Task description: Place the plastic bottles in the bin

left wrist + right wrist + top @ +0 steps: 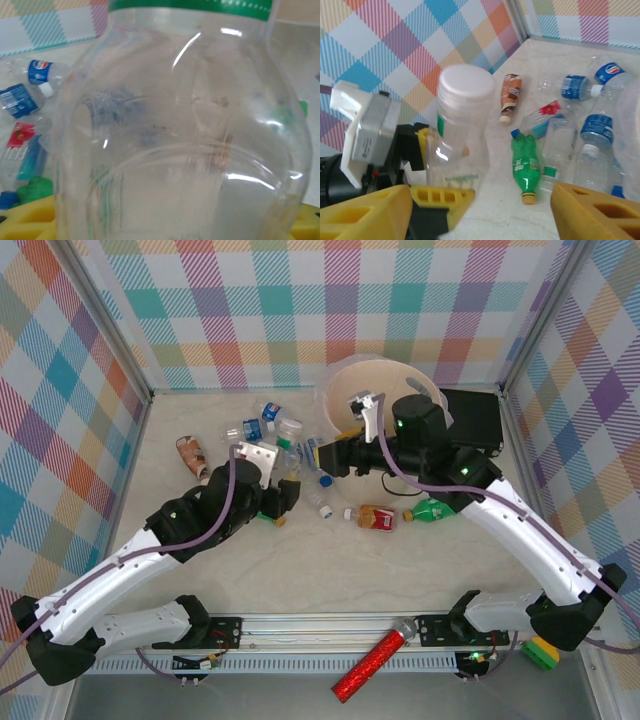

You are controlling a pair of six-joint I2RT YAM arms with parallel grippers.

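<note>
My left gripper [283, 496] is shut on a clear plastic bottle [462, 135] with a white cap and a green label, held upright above the table. The same bottle [185, 130] sits close up between the yellow fingers [27, 220] in the left wrist view. My right gripper [482, 220] is open and empty, facing that bottle from the bin side [328, 456]. The beige bin [385, 380] stands at the back, behind the right wrist. Several more bottles [268, 425] lie on the table, among them a green one [526, 167], a brown one [190, 455] and a red-labelled one [376, 517].
A flat black case [478, 420] lies right of the bin. A second green bottle [432, 510] rests beside the right forearm. A red glittery tube [372, 668] and a yellow-green item [543, 650] sit at the near edge. Checked walls enclose the table.
</note>
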